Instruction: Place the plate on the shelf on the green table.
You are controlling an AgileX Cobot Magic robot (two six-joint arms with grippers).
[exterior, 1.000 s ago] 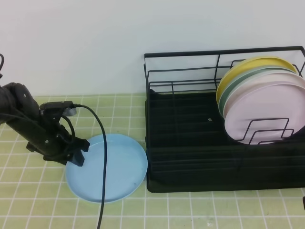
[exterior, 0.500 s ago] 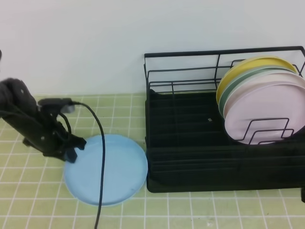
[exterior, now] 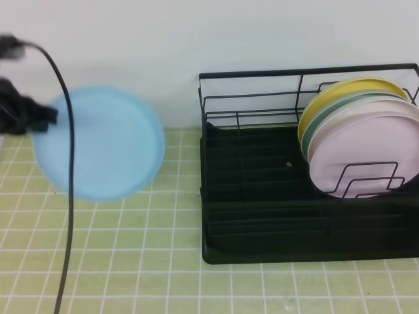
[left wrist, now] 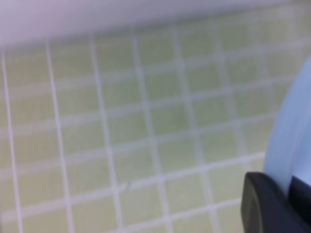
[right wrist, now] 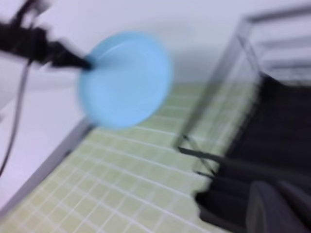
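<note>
A plain white wall backs a bench (exterior: 196,275) of small yellow-green tiles with white grout lines. Over its left part hangs the round, light sky-blue plastic plate (exterior: 98,142), clear of the tiles and tipped so its face turns toward me, blurred as if in motion. The left gripper (exterior: 47,118) has it by the left rim; in the left wrist view a dark finger sits tight against the plate's pale blue edge, jaws pinched narrow on it. A black cable droops across the plate's front. Well to the right stands the black wire dish rack (exterior: 262,216) with its ribbed tray base; its left and middle are free, while a yellow plate (exterior: 327,98), a greenish one and a pale pink plate (exterior: 366,154) lean upright in the right-hand loops. The right gripper shows only as a dark blur low in its own camera; it appears closed on nothing. As I judge it, the pickup is done; carrying across and setting the plate into the rack remain.
</note>
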